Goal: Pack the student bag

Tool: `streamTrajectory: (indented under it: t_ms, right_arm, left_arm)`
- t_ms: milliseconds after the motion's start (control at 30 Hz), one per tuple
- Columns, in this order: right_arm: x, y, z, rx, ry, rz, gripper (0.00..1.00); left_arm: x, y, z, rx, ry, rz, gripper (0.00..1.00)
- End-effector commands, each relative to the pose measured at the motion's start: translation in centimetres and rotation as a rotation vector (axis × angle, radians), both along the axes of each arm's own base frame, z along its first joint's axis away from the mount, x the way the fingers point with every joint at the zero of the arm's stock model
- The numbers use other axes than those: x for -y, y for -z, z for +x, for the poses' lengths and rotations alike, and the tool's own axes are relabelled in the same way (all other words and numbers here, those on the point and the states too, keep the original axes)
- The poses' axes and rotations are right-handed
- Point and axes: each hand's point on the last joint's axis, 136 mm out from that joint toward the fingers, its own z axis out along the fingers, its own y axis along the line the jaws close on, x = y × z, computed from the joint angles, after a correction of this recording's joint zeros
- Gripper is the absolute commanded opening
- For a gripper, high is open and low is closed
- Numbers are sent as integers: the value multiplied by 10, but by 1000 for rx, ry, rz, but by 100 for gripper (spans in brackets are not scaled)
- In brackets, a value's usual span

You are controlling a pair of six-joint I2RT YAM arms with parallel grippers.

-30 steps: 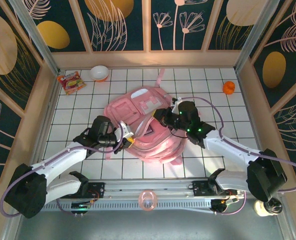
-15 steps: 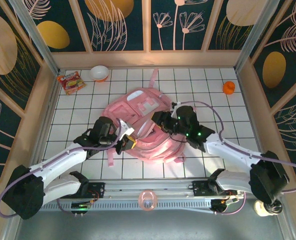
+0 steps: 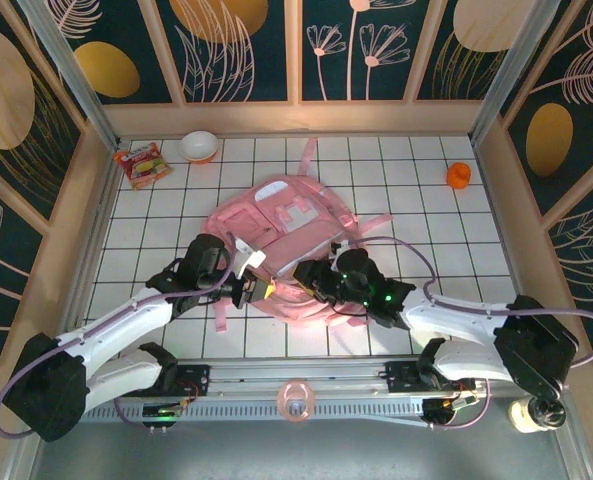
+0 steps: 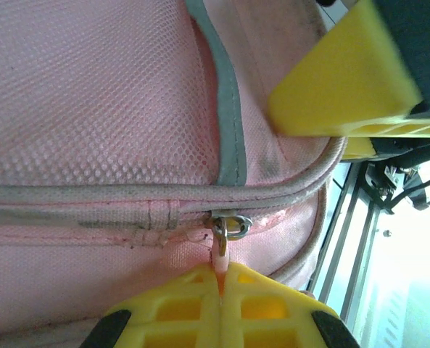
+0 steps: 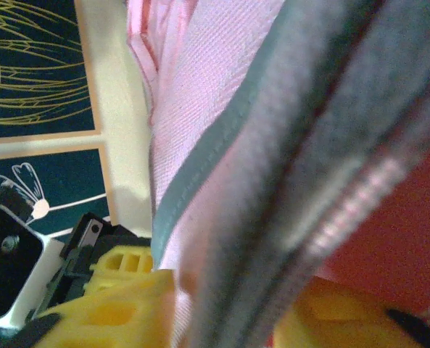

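The student bag (image 3: 296, 225), a big soft pink backpack, lies flat in the middle of the tiled table. At its near edge my left gripper (image 3: 259, 288) is shut on the small zipper pull (image 4: 221, 248), which is pinched between the yellow fingertips (image 4: 200, 297) under the grey-piped seam. My right gripper (image 3: 311, 280) sits just right of it on the same edge. Up close its yellow fingers (image 5: 106, 312) are closing on a thick fold of the bag's zipper edge (image 5: 273, 217). One right finger (image 4: 345, 80) appears at the top right of the left wrist view.
An orange snack packet (image 3: 141, 163) and a white bowl (image 3: 200, 146) lie at the far left. A small orange object (image 3: 459, 176) sits at the far right. A pink ring (image 3: 295, 400) rests on the front rail. Wooden walls enclose the table.
My right gripper has left the bag's right side, come down and left to the near edge, and is closing on the fabric beside the left gripper. The left gripper kept its hold on the pull.
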Motion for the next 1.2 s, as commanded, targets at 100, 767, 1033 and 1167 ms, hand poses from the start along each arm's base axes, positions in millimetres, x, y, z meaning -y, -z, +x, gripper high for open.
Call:
streamTrajectory:
  t_ms: [100, 767, 1033, 1167]
  right_arm:
    - [-19, -9, 16, 30, 5, 38, 13]
    - [-30, -16, 25, 107, -134, 49, 0]
    - [-16, -22, 14, 157, -276, -38, 0]
    - [-20, -33, 12, 182, -319, -13, 0]
  left_arm:
    - [18, -20, -17, -19, 131, -78, 0]
    - [57, -41, -18, 177, 245, -51, 37]
    - [18, -70, 3, 790, 278, 142, 61]
    - [7, -52, 9, 979, 371, 284, 64]
